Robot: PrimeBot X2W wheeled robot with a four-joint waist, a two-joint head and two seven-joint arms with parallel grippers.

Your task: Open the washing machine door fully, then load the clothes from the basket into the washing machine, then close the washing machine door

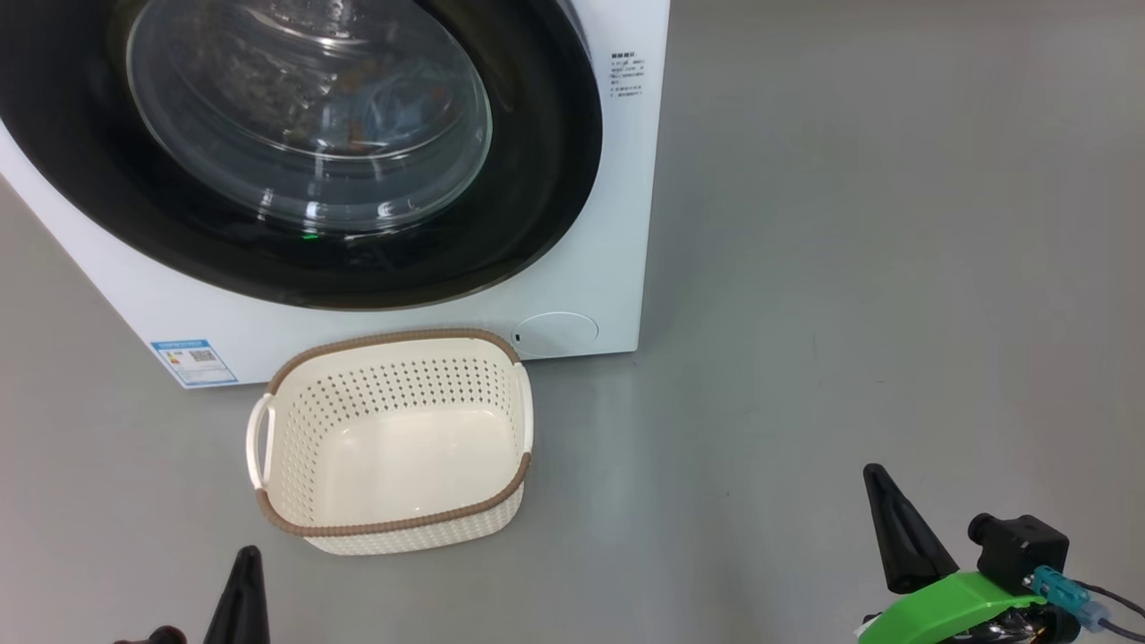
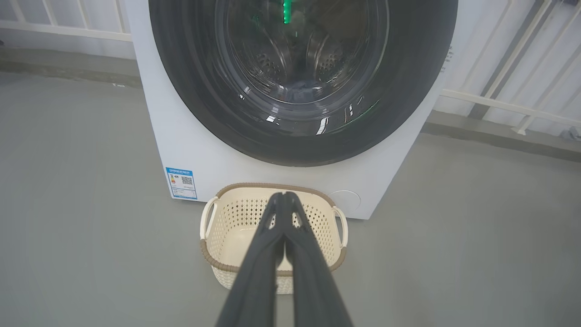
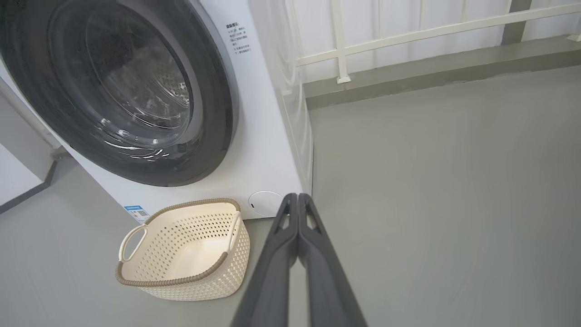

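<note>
**Finding.** The washing machine door (image 1: pixel 304 152) sits against the front of the washing machine (image 1: pixel 581 268). Its black rim lies flat on the white panel, and no gap is apparent in any view. The basket (image 1: pixel 394 338) stands on the floor (image 1: pixel 850 268) just in front of the machine, below the door and beside the round hatch (image 1: pixel 556 333). It is empty. Through the glass, pale fabric with orange-brown flecks lies inside the drum. It is probably the clothes (image 1: pixel 353 134), though reflections make this hard to confirm.

**Assessment.** Loading appears done, and the closing step is at or near its end. To finish it well, the latch should be verified. If the door has not caught, a firm push belongs on the black rim, not on the glass bowl. The arm should come in above the basket so as not to knock it. If the door has caught, the arms need only keep back.

**Hands.** The left hand (image 2: pixel 284 196) has its two fingers pressed together tip to tip and grips nothing. It is short of the basket and touches nothing. The right hand (image 3: pixel 297 196) is likewise closed tight and empty. It is over bare floor to the right of the basket, apart from machine and door.
</note>
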